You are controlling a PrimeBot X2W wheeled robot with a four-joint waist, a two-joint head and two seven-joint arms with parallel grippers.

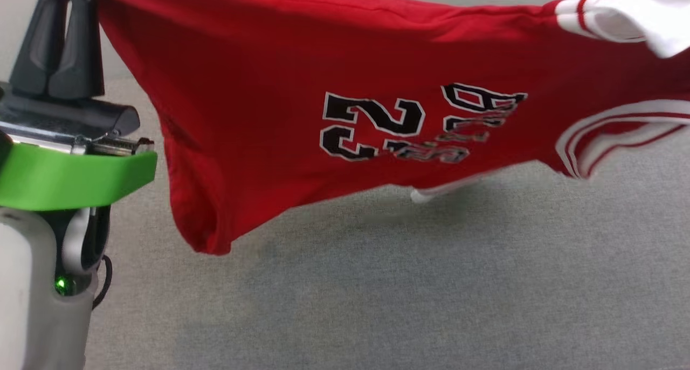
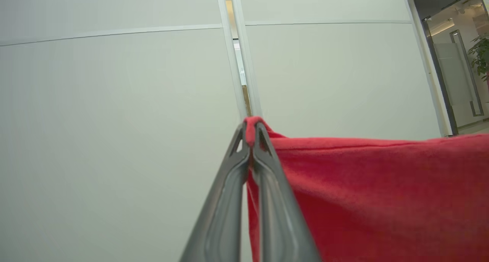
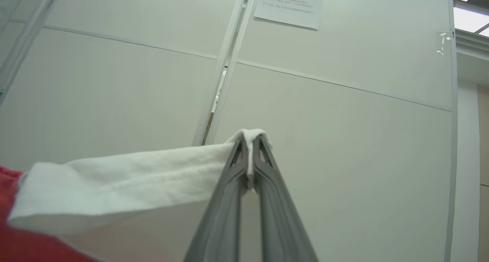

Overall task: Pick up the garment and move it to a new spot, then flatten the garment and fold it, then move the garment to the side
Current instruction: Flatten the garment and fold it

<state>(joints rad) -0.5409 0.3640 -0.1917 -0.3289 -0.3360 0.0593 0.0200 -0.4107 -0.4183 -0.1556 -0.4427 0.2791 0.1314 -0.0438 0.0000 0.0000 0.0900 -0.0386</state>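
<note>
A pale panelled wall [image 2: 114, 120] stands behind everything in both wrist views. The head view looks down on a grey table [image 1: 431, 305]. Above the table a red shirt [image 1: 259, 89] with black-and-white lettering hangs stretched sideways, its lowest fold drooping on the left, and it hides the back of the table.

The left gripper [image 2: 251, 134] is clamped on a red corner of the shirt. The right gripper [image 3: 250, 151] is pinched shut on the white sleeve [image 3: 126, 178]. The head view shows that sleeve at its top right corner.

The right wrist view has a printed sheet of paper [image 3: 288, 6] on the wall. The left wrist view has a doorway [image 2: 454, 63] with a potted plant [image 2: 482, 55].
</note>
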